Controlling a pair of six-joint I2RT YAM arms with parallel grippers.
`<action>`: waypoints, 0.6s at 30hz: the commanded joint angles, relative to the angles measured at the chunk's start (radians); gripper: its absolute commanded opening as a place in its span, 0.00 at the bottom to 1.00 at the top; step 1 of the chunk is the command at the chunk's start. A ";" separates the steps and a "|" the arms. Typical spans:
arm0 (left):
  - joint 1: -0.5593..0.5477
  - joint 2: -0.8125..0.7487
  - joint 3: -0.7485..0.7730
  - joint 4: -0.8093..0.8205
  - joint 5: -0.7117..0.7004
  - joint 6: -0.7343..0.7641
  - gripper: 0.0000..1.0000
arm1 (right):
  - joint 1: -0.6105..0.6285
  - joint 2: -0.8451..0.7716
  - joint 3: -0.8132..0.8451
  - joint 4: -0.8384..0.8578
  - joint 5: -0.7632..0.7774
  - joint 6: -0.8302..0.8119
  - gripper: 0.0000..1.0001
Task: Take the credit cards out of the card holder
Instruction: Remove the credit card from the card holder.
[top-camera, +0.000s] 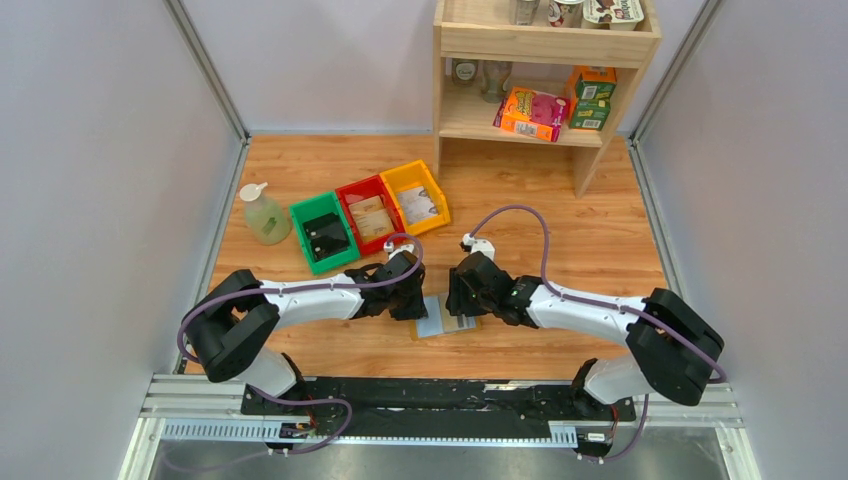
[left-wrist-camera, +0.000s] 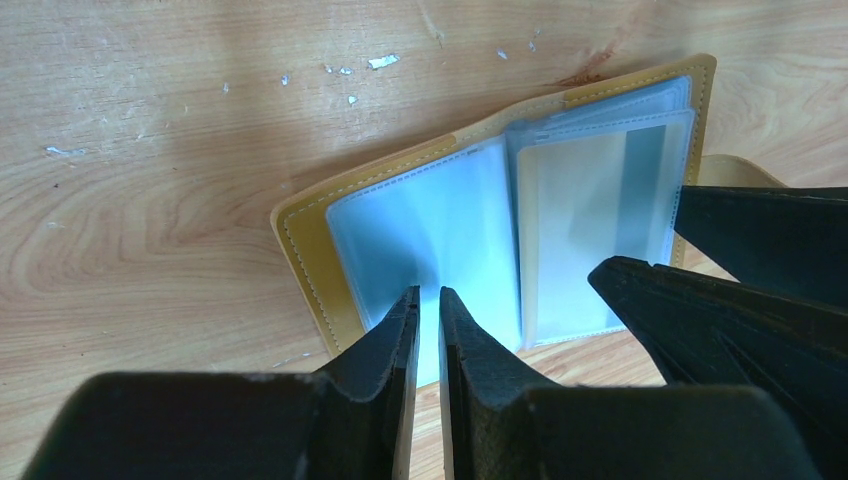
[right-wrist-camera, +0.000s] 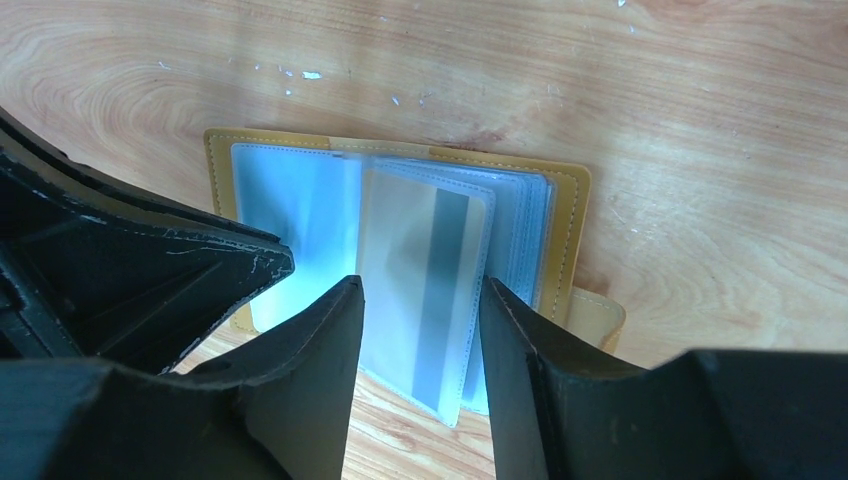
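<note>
The mustard-yellow card holder (top-camera: 445, 319) lies open on the wooden table between both grippers, its pale blue clear sleeves (left-wrist-camera: 440, 225) fanned out. One raised sleeve holds a whitish credit card with a dark stripe (right-wrist-camera: 425, 255), also seen as a pale card (left-wrist-camera: 585, 215) in the left wrist view. My right gripper (right-wrist-camera: 422, 287) is open, its fingers straddling that sleeve without closing on it. My left gripper (left-wrist-camera: 431, 292) hovers over the left sleeve page with only a narrow gap between its fingers and nothing in it. In the top view, left gripper (top-camera: 408, 293) and right gripper (top-camera: 463, 293) flank the holder.
Green (top-camera: 322, 233), red (top-camera: 368, 213) and yellow (top-camera: 416, 195) bins stand in a row behind the grippers. A soap bottle (top-camera: 262, 213) is at their left. A wooden shelf (top-camera: 545, 70) with boxes stands at the back right.
</note>
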 joint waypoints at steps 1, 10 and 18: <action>0.002 0.012 -0.008 -0.009 0.007 -0.003 0.20 | -0.002 -0.043 0.008 0.047 -0.022 -0.009 0.48; 0.004 0.007 -0.007 -0.009 0.011 -0.008 0.20 | 0.000 -0.083 0.015 0.057 -0.082 -0.023 0.50; 0.002 -0.036 -0.035 0.025 0.010 -0.028 0.20 | -0.002 -0.080 0.006 0.124 -0.188 -0.021 0.50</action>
